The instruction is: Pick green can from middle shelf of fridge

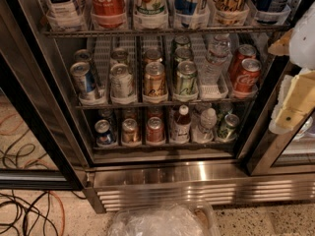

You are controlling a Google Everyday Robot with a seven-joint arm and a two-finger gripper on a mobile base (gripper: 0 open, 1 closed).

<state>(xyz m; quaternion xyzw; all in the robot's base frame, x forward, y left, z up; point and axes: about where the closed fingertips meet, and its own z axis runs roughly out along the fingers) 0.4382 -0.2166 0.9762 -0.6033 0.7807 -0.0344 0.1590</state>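
Observation:
The fridge (30,112) stands open, with a black door frame and a steel base grille. Its middle shelf (162,103) is a wire rack with white lane dividers and rows of cans. The green can (186,77) stands upright at the front of its lane, right of centre, with two more green cans behind it. My gripper (291,85) shows as cream and white parts at the right edge, level with this shelf. It is well right of the green can, outside the fridge opening, and touches nothing.
On the middle shelf, a gold-tan can (154,79) stands left of the green can and a clear bottle (214,58) right of it. Red Coca-Cola cans (247,75) are at the far right. Drink cans fill the rack above. A plastic-lined bin (162,221) and cables (24,210) lie on the floor.

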